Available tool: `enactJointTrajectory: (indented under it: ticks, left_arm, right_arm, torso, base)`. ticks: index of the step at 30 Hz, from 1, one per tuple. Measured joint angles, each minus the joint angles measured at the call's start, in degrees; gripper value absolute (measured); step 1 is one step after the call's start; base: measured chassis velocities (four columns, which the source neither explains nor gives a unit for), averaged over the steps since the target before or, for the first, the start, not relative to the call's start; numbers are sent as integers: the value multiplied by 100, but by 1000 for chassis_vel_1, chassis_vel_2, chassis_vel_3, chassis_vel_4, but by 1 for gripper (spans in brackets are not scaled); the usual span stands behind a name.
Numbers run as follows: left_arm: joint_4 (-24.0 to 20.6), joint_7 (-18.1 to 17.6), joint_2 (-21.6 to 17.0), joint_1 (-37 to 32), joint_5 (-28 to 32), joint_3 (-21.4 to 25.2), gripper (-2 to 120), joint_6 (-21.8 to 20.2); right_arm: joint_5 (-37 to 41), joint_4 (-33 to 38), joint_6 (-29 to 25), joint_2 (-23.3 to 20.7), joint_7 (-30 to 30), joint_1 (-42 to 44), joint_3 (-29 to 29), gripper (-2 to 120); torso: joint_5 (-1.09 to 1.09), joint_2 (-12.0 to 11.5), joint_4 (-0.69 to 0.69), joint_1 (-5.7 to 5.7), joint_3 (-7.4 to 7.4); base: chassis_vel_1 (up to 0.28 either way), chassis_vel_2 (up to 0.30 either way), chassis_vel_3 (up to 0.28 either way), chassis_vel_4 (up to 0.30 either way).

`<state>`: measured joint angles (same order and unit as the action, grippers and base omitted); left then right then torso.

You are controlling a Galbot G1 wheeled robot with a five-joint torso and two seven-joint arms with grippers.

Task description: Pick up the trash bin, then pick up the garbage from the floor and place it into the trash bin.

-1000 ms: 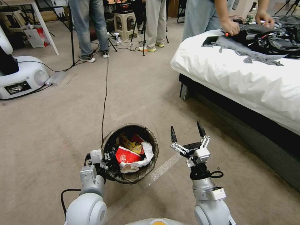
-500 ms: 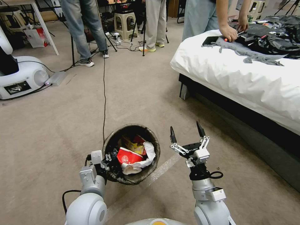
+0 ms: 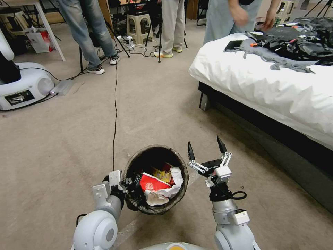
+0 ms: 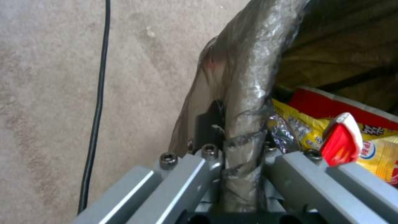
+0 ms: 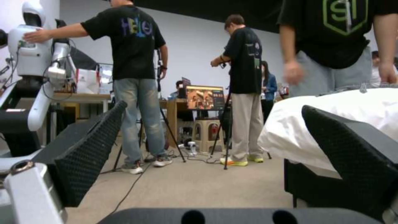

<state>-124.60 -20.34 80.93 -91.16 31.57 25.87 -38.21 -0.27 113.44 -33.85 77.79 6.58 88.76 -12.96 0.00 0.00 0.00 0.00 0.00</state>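
A: Closest in, the left gripper [image 3: 125, 183] is clamped on the near-left rim of the trash bin [image 3: 180, 163]. The left wrist view shows it plainly: the bagged rim [image 4: 244, 93] runs straight between the 2 fingers [image 4: 209, 124], 1 outside the wall, 1 inside.

B: And the bin itself?

A: Off the carpet [image 3: 62, 139], tipped with its mouth facing up toward the head camera, the dark bag folded over its edge.

B: What's in it?

A: The garbage [image 3: 158, 184] sits just past the left fingertips: a red paper cup [image 3: 150, 183], crumpled white paper [image 3: 173, 180] against its right side, a yellow snack wrapper [image 3: 163, 174] behind. In the wrist view that yellow wrapper [image 4: 373, 146] lies right beside the inner finger.

B: The right side?

A: The right gripper [image 3: 205, 148] hangs just right of the bin, not touching it, its 2 black fingertips [image 3: 190, 151] pointing up and spread wide with nothing between them. The right wrist view confirms the gap: carpet and room show between the pads [image 5: 89, 155].

B: Farther out?

A: A black cable [image 3: 115, 104] runs away over the carpet from just left of the bin. Right of the open fingers and beyond stands a bed with white bedding [image 3: 263, 83], dark bags [image 3: 298, 45] piled at its far end.
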Motion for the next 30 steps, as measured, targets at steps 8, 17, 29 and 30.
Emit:
enactJointTrajectory:
  ticks: [8, 17, 29, 30]
  left_arm:
    - [245, -31, -3, 143, 95, 27, 0, -77]
    - [598, -1, 4, 466, 276, 76, 10, -69]
    - [720, 178, 39, 665, 287, 69, 53, 102]
    - [719, 187, 38, 681, 270, 71, 57, 116]
  right_arm:
    - [-23, -4, -33, 1, -37, 47, -1, 100]
    - [-99, -30, -71, 52, -100, 115, 57, 100]
    - [-138, -87, -93, 66, -185, 132, 89, 100]
    - [-138, -95, -93, 66, -195, 127, 95, 100]
  torso:
    - [0, 0, 1, 0, 0]
    - [0, 0, 0, 0, 0]
    - [0, 0, 0, 0, 0]
    - [0, 0, 0, 0, 0]
  base:
    - [0, 0, 0, 0]
    - [0, 0, 0, 0]
    - [0, 0, 0, 0]
    - [0, 0, 0, 0]
